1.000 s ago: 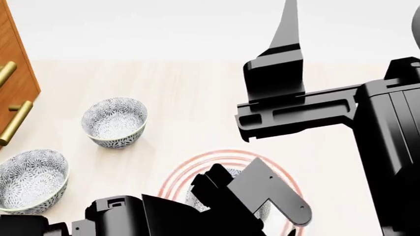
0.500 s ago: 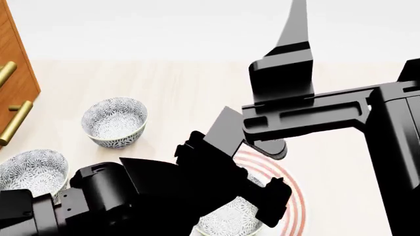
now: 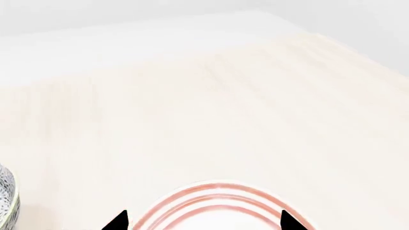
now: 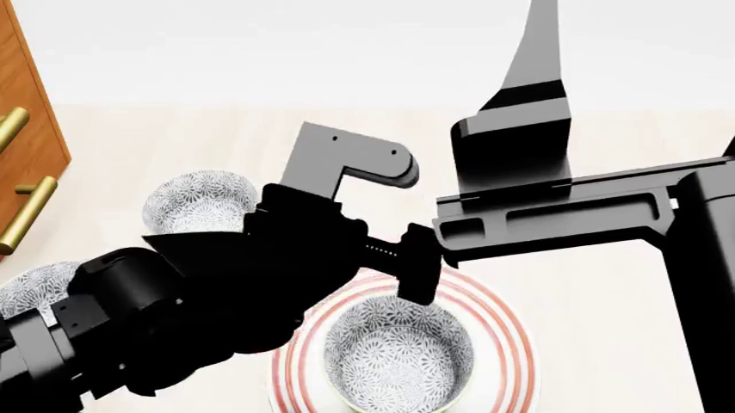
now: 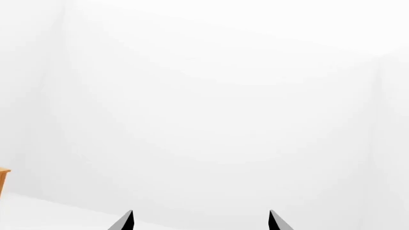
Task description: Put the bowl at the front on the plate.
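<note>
The left claw (image 3: 201, 221) is spread wide and holds nothing; only its two dark tips show, above the far rim of the plate (image 3: 214, 192). Beyond that rim the pale tabletop (image 3: 211, 105) lies bare up to its far edge. The right claw (image 5: 200, 221) is also wide and faces a white wall. In the head view the bowl (image 4: 398, 354) sits upright on the plate (inside the red rings). Two more bowls (image 4: 198, 202) stand at the left, near a wooden cabinet (image 4: 29, 138).

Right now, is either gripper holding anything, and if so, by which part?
Nothing is held. The left gripper is open and empty above the plate, where the bowl sits free. The right gripper is open too, facing a blank wall.
</note>
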Controlling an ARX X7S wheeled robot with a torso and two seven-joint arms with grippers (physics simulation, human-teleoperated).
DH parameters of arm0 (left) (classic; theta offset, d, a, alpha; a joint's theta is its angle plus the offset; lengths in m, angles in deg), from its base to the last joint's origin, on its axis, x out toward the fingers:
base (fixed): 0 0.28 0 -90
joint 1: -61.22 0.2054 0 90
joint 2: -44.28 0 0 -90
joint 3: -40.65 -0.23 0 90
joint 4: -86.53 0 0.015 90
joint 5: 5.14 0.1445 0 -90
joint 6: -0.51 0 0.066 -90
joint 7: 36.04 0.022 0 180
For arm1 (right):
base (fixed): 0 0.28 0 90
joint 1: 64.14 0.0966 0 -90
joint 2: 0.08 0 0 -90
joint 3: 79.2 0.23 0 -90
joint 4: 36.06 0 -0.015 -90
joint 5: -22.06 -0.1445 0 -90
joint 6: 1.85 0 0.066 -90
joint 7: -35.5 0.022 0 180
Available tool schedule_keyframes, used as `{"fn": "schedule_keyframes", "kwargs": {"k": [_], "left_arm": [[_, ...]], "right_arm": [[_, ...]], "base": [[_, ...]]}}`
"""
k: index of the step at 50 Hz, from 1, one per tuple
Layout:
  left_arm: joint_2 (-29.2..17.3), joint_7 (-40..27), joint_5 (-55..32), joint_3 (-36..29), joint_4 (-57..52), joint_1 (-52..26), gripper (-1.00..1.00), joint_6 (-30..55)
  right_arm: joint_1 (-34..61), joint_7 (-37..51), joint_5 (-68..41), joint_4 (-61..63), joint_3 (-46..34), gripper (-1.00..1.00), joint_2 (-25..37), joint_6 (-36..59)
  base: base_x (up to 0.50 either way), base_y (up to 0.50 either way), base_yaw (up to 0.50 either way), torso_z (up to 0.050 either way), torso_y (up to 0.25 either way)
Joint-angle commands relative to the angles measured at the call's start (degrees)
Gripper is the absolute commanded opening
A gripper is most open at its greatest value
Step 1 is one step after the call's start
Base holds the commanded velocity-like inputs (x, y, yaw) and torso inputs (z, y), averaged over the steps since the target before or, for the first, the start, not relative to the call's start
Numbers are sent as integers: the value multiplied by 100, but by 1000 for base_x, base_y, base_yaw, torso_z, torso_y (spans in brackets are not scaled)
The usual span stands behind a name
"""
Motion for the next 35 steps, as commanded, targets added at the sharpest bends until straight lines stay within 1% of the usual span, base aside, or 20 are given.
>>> {"fn": "schedule_keyframes", "kwargs": {"k": [1, 9, 13, 17, 21, 29, 32, 33, 35], "left_arm": [[-268, -228, -171, 213, 1, 0, 100, -142], [-604, -561, -192, 353, -364, 87, 100, -356], [-889, -812, -208, 469, -790, 95, 100, -494], [-1009, -932, -133, 479, -954, 97, 100, -576], [-1120, -953, -237, 581, -1073, 124, 100, -606], [-1682, -1399, -234, 730, -2179, 209, 100, -786], [-1754, -1570, 60, 658, -2361, 206, 100, -917], [-1785, -1557, -70, 725, -2417, 226, 100, -907], [-1854, -1622, 85, 679, -2570, 223, 100, -951]], "right_arm": [[-139, -51, 66, 50, 94, 100, 70, -61], [-277, -128, 193, 50, 143, 100, 72, -90], [-306, -151, 237, 48, 153, 100, 63, -98], [-418, -210, 344, 62, 190, 100, 54, -124], [-524, -260, 417, 76, 236, 100, 71, -154], [-853, -415, 637, 113, 385, 100, 124, -248], [-886, -440, 688, 106, 384, 100, 107, -248], [-904, -449, 706, 108, 387, 100, 101, -252], [-971, -468, 746, 114, 392, 100, 99, -260]], "base": [[0, 0, 0, 0, 0], [0, 0, 0, 0, 0], [0, 0, 0, 0, 0], [0, 0, 0, 0, 0], [0, 0, 0, 0, 0], [0, 0, 0, 0, 0], [0, 0, 0, 0, 0], [0, 0, 0, 0, 0], [0, 0, 0, 0, 0]]}}
